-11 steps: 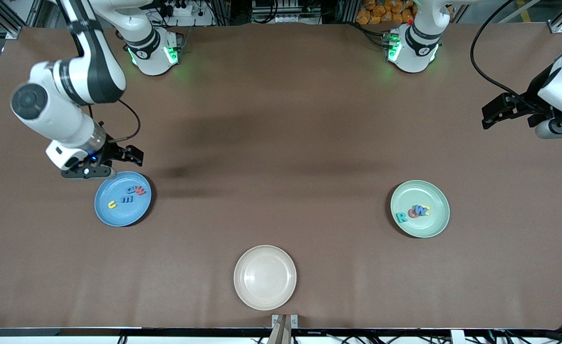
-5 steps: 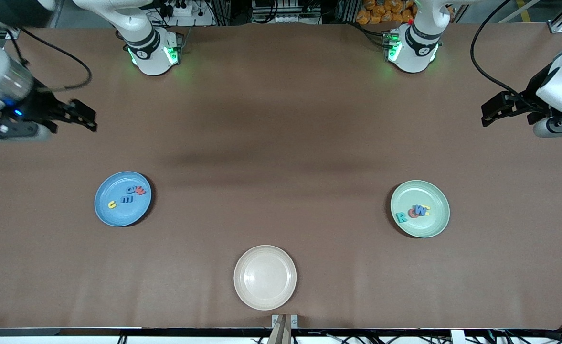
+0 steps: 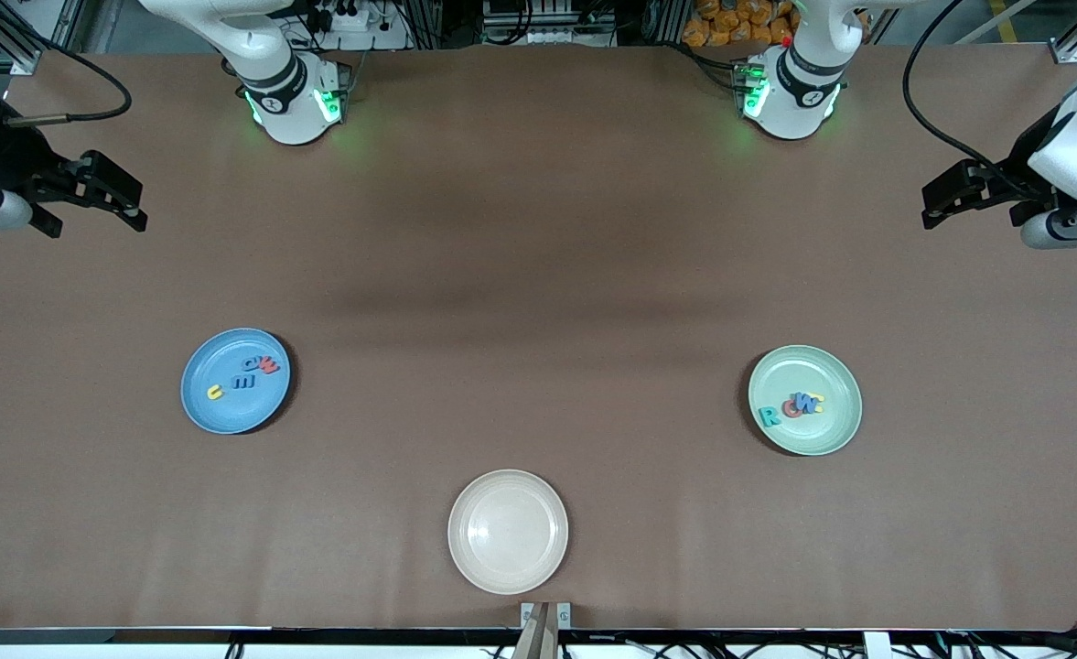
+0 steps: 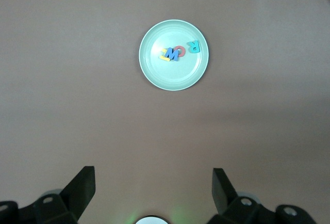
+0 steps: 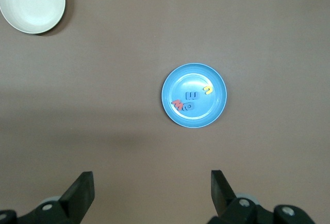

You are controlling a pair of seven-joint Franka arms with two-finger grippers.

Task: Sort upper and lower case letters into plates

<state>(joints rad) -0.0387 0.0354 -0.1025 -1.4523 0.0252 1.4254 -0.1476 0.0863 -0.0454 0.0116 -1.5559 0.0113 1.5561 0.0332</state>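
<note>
The blue plate [image 3: 227, 414] holds four letters: a yellow one [image 3: 215, 393], a blue one [image 3: 241, 382], a teal one [image 3: 251, 364] and a red one [image 3: 268, 366]. The pale green plate [image 3: 813, 437] holds a teal R [image 3: 769, 416], a red letter [image 3: 791, 409], a blue W [image 3: 806, 404] and a yellow letter [image 3: 818, 398]. My right gripper [image 3: 135, 207] is open and empty, high over bare table at the right arm's end. My left gripper [image 3: 928, 210] is open and empty, high over bare table at the left arm's end. The left wrist view shows the green plate [image 4: 175, 78]; the right wrist view shows the blue plate [image 5: 207, 113].
An empty cream-beige plate [image 3: 508, 531] sits near the table's front edge, between the two other plates; it also shows in the right wrist view [image 5: 32, 3]. Brown cloth covers the table. The arm bases stand along the table edge farthest from the front camera.
My right gripper has risen almost straight up from well above the table beside the blue plate. The left arm has barely moved. The letters stay put.
</note>
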